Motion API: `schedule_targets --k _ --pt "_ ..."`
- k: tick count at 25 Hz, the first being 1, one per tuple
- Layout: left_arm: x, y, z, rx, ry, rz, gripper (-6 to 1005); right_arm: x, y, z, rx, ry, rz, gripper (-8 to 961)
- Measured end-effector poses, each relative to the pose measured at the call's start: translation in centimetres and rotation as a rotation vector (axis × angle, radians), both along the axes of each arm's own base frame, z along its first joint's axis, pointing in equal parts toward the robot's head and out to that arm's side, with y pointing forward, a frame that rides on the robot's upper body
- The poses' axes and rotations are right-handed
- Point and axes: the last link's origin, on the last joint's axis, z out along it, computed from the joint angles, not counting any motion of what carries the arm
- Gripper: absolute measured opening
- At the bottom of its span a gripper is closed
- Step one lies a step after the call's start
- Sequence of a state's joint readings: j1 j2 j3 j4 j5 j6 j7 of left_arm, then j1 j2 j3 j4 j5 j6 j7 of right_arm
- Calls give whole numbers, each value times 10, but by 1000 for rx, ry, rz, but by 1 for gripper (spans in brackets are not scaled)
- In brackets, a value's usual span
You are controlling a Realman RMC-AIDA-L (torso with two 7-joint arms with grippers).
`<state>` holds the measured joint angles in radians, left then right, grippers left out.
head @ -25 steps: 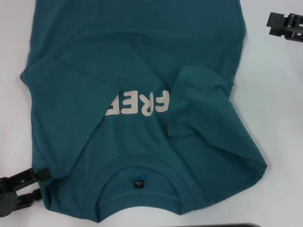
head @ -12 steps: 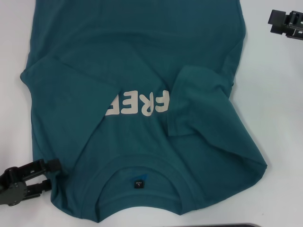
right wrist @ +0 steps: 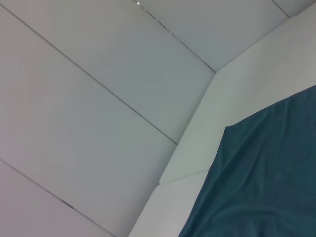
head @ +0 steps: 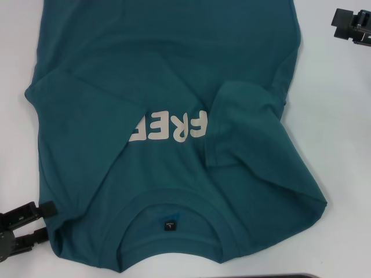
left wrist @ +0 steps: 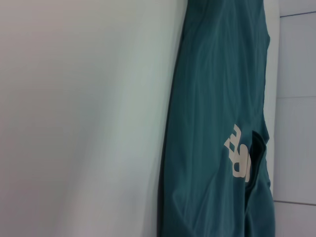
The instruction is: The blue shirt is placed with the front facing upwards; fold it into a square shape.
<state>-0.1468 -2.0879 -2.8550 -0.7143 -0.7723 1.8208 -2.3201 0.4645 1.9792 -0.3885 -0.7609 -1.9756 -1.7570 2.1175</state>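
Gripping the dark teal-blue cotton T-shirt cleanly calls for the left gripper, jaws parted and empty beside its near-left shoulder edge, to catch both layers; the right gripper sits far right, its opening impossible to tell.

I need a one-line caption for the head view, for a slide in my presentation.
Blue shirt with both sleeves folded inward on the white table; left gripper at its collar-side corner, right gripper aside.

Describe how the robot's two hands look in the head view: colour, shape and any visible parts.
The left hand is black, with two flat, blocky fingers running side by side like bars. The right hand is also black and angular, a chunky block with a pale grey patch on it; only part shows. No cables or markings are readable on either.
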Motion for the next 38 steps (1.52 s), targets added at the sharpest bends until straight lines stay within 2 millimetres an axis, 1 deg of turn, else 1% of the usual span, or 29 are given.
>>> schedule_targets --k 14,25,29,35,36,38 --pt "2 5 -6 -23 6 -3 933 1 1 0 2 -1 -4 909" --pt "15 22 -17 -59 -10 -57 933 1 1 1 0 0 -1 909" --pt "17 26 -18 -76 -5 -61 933 1 0 1 0 0 -2 909" --pt "13 21 -12 -63 2 -46 933 2 0 3 10 6 -3 909" --pt "9 16 -7 -51 7 -28 933 2 0 3 12 6 -5 909" --pt "7 13 -5 -44 10 -18 933 2 0 3 13 5 -5 909"
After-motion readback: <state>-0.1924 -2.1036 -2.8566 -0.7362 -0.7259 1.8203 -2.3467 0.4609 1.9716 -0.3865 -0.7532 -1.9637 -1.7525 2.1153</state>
